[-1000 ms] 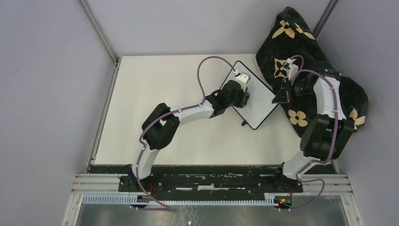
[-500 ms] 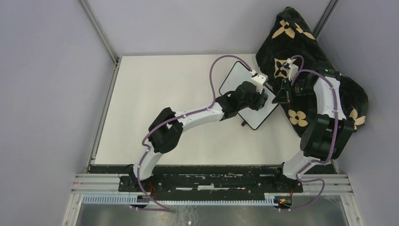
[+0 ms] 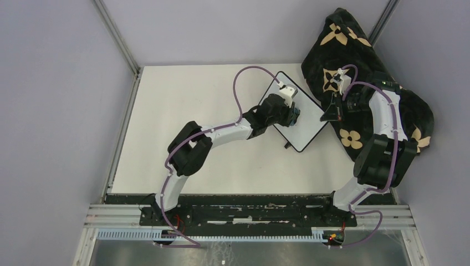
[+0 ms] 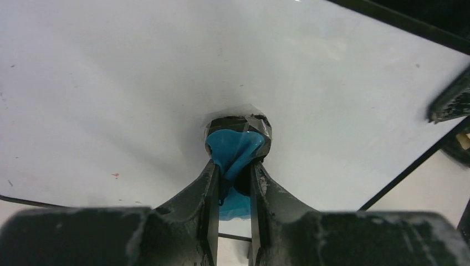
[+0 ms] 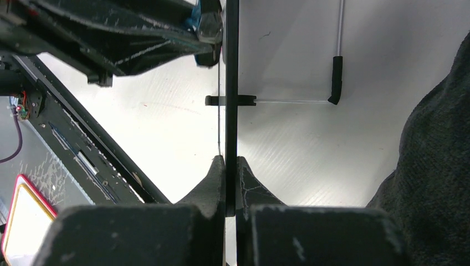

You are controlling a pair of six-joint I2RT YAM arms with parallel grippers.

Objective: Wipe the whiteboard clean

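Left wrist view: the left gripper, jaws clamped on a blue eraser, presses it to the whiteboard, which spreads ahead toward the upper left. The right gripper has its jaws pinched on the board's edge.

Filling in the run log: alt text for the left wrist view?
The left end effector is shut on a small blue eraser with a round black rim, holding it against the glossy white whiteboard with a thin black frame. A few tiny red specks show at lower left.
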